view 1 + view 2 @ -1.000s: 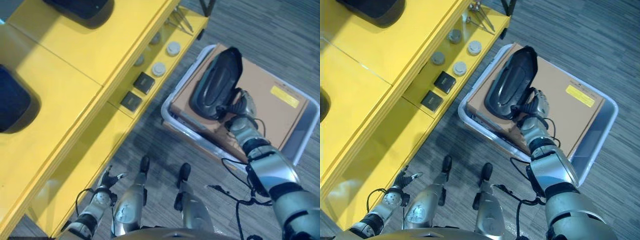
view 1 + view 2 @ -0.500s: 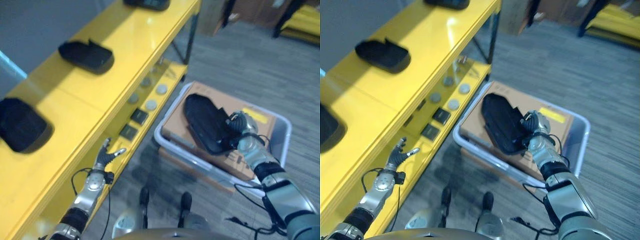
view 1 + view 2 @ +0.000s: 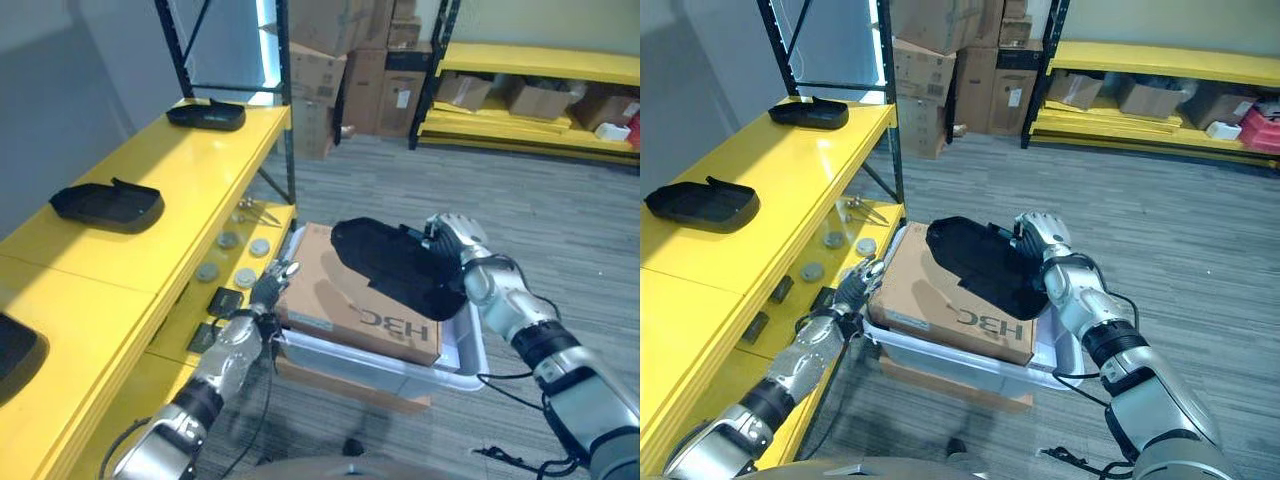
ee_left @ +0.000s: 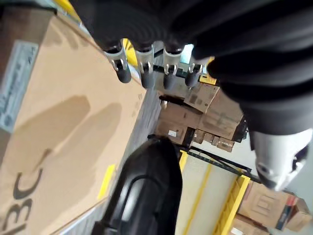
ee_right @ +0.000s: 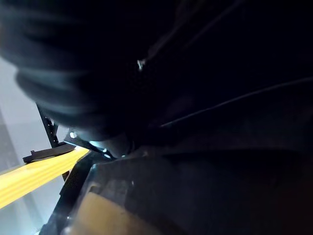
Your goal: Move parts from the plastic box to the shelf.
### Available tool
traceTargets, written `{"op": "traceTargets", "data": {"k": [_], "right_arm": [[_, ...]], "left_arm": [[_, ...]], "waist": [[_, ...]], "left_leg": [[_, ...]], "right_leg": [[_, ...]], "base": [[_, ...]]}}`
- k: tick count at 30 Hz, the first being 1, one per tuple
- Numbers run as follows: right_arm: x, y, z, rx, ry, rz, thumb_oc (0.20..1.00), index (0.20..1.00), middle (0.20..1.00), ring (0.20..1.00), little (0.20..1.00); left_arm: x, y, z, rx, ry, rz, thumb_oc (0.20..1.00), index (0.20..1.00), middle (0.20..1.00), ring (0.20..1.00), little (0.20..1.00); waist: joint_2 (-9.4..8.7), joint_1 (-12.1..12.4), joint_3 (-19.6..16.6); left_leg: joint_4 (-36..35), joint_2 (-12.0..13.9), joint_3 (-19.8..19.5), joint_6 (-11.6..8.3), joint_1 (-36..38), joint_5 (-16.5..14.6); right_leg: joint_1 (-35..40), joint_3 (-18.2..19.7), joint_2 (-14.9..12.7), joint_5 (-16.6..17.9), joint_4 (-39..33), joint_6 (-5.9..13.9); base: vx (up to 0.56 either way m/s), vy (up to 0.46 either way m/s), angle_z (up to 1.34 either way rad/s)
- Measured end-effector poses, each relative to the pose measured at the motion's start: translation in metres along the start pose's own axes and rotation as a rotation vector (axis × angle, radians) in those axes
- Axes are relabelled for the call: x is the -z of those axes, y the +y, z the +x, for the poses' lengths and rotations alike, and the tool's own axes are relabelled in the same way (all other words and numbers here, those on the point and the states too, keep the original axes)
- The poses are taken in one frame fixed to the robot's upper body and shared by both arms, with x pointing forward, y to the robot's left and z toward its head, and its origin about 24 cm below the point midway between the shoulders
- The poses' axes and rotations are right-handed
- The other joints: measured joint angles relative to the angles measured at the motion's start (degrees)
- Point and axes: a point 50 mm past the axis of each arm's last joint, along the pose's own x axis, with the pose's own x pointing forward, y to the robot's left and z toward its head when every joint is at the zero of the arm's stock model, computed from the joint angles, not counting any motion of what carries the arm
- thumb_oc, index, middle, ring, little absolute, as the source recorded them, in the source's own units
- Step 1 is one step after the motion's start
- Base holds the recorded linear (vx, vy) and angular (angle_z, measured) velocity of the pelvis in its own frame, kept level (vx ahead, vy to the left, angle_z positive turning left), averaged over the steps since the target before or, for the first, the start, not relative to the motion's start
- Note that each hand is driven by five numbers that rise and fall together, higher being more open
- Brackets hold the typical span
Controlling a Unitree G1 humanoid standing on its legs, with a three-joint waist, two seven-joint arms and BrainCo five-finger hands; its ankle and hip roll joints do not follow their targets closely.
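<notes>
The right hand (image 3: 455, 240) is gripping a black plastic part (image 3: 398, 265) above the cardboard box (image 3: 345, 305) inside the plastic box (image 3: 400, 368), while the left hand (image 3: 268, 295), fingers spread, is raised beside the yellow shelf (image 3: 150, 240).

The cardboard box (image 3: 340, 300) in the plastic box (image 3: 380, 365) bears large dark letters (image 3: 385, 322) on its top, upside down from the head views; a white printed label (image 4: 13, 85) is on its near side and a yellow label (image 4: 105, 180) on its top, their print too small to read; the far cartons (image 3: 320, 70) carry white labels (image 3: 1012, 97), also unreadable.
</notes>
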Motion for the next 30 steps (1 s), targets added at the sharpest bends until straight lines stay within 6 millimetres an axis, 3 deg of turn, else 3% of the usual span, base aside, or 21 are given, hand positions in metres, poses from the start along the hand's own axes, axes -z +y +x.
{"op": "traceTargets", "data": {"k": [9, 19, 24, 30], "right_arm": [[-0.031, 0.012, 0.001, -0.036, -0.122, -0.014, 0.2, 0.2, 0.2, 0.2, 0.2], [-0.041, 0.018, 0.001, -0.04, -0.138, -0.03, 0.2, 0.2, 0.2, 0.2, 0.2], [-0.036, 0.021, 0.002, -0.044, -0.099, -0.025, 0.2, 0.2, 0.2, 0.2, 0.2], [-0.029, 0.002, 0.007, 0.091, -0.008, 0.057, 0.2, 0.2, 0.2, 0.2, 0.2]], "left_arm": [[0.021, -0.039, 0.003, 0.102, 0.099, -0.142, 1.0, 1.0, 1.0, 1.0, 1.0], [0.023, -0.036, 0.002, 0.098, 0.119, -0.118, 1.0, 1.0, 1.0, 1.0, 1.0], [0.009, -0.036, 0.001, 0.115, 0.068, -0.097, 1.0, 1.0, 1.0, 1.0, 1.0], [0.006, -0.027, 0.0, 0.072, 0.058, -0.058, 1.0, 1.0, 1.0, 1.0, 1.0]], "waist": [[0.34, -0.22, -0.27], [0.29, 0.05, -0.36], [0.3, 1.05, -0.36], [0.28, 1.36, -0.35]], "left_leg": [[-0.29, 0.33, 0.54, 0.21, 1.35, -0.43], [-0.28, 0.27, -0.71, 0.1, 0.93, -0.47], [0.03, 0.2, -0.98, -0.19, 0.88, -0.22], [0.02, 0.05, -1.24, -0.16, 0.84, -0.25]], "right_leg": [[1.15, 0.43, 0.31, -0.04, 0.0, -0.24], [1.41, -0.64, 0.23, -0.29, 0.02, -0.31], [1.51, -0.94, 0.21, -0.05, 0.37, -0.63], [1.64, -1.23, 0.07, -0.14, 0.36, -0.52]], "base": [[0.0, -0.018, -0.03], [-0.03, 0.001, 0.05], [-0.01, 0.005, 0.04], [-0.01, 0.004, 0.02]]}}
